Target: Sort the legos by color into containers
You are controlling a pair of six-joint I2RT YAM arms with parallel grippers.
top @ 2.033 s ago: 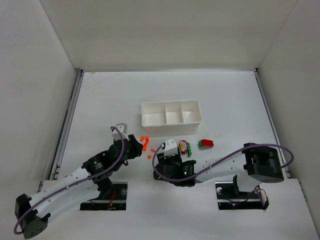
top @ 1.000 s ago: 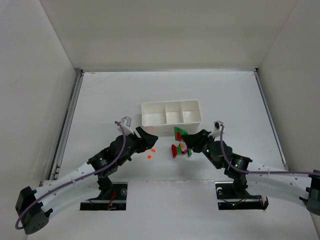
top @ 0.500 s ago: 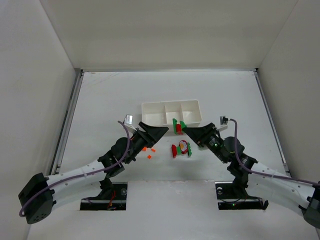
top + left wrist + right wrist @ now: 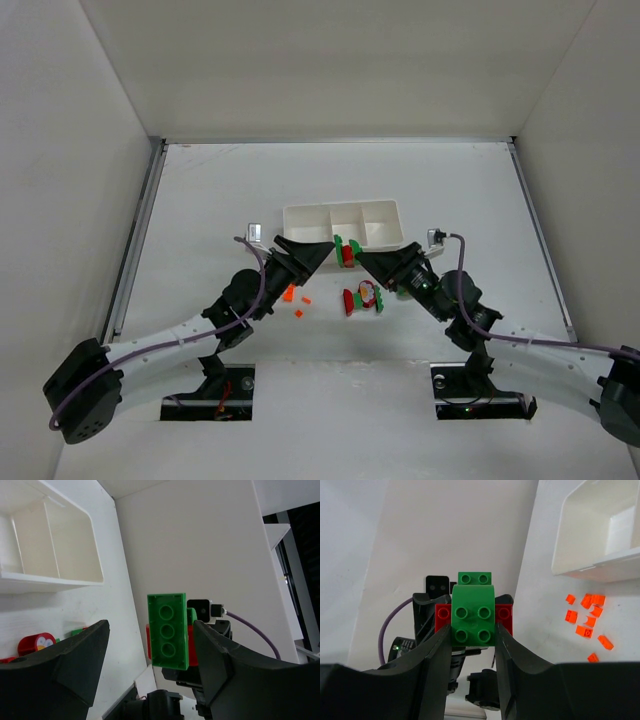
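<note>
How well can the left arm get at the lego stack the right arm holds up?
Probably yes. The left gripper stands open right at the lego stack's green end, with nothing between them. The right gripper grips the other end, clear of that side.

1. The tray (image 4: 340, 206) sits mid-table (image 4: 200, 200), its three compartments side by side.
2. Just before its front wall, a stack of bricks (image 4: 345, 250) is held off the table. The left gripper (image 4: 327, 251) is on its left and the right gripper (image 4: 359, 256) on its right.
3. A pile of bricks (image 4: 362, 298) lies on the table nearer the arms, before the stack.
4. Small bits (image 4: 290, 293) lie scattered left of that pile.
</note>
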